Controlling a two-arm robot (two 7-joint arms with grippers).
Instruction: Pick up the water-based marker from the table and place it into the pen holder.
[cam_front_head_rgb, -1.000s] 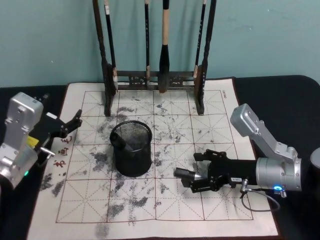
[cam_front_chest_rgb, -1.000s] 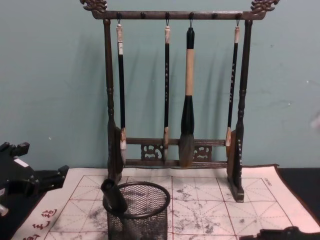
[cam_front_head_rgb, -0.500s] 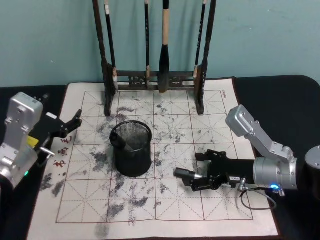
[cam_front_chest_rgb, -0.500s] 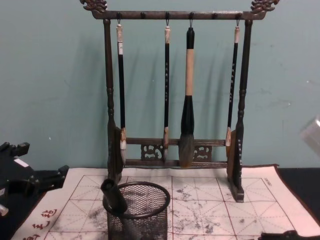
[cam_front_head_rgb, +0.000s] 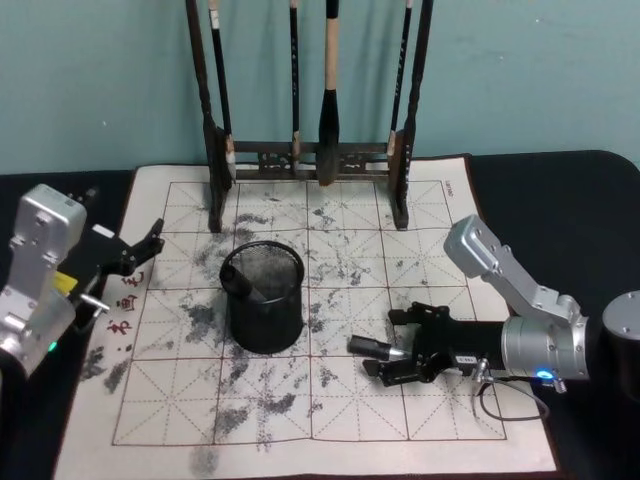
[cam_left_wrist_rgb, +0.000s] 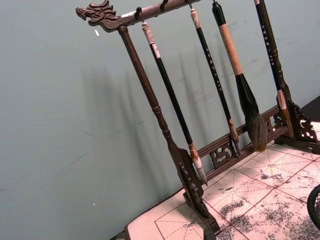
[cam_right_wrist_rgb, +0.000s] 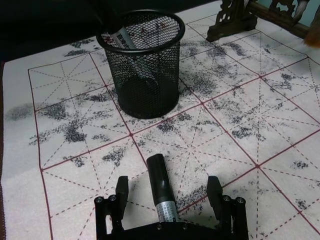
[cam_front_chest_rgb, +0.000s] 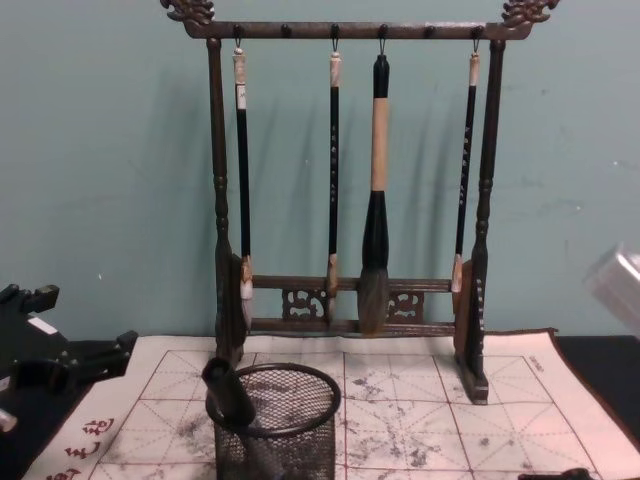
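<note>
A water-based marker (cam_front_head_rgb: 374, 347) lies on the table's felt mat (cam_front_head_rgb: 330, 420), just right of the pen holder (cam_front_head_rgb: 263, 298). My right gripper (cam_front_head_rgb: 402, 347) is open and low over the mat. The marker (cam_right_wrist_rgb: 161, 186) lies between its two fingers (cam_right_wrist_rgb: 122, 194), and neither touches it. The black mesh pen holder (cam_right_wrist_rgb: 142, 65) stands beyond the marker's cap and has another marker (cam_right_wrist_rgb: 120, 37) leaning inside it. The chest view shows this holder (cam_front_chest_rgb: 275, 425) with the black cap (cam_front_chest_rgb: 227, 391) sticking out above its rim. My left gripper (cam_front_head_rgb: 140, 254) is open at the mat's left edge, apart from everything.
A tall dark wooden brush rack (cam_front_head_rgb: 310, 150) with several hanging brushes stands at the back of the mat, behind the holder. The rack (cam_left_wrist_rgb: 190, 185) also appears in the left wrist view. A black cloth (cam_front_head_rgb: 560, 200) lies beyond the mat's right border.
My right arm has folded inward and my right gripper has sunk slightly lower around the marker. The marker, the holder and my left arm have not moved.
</note>
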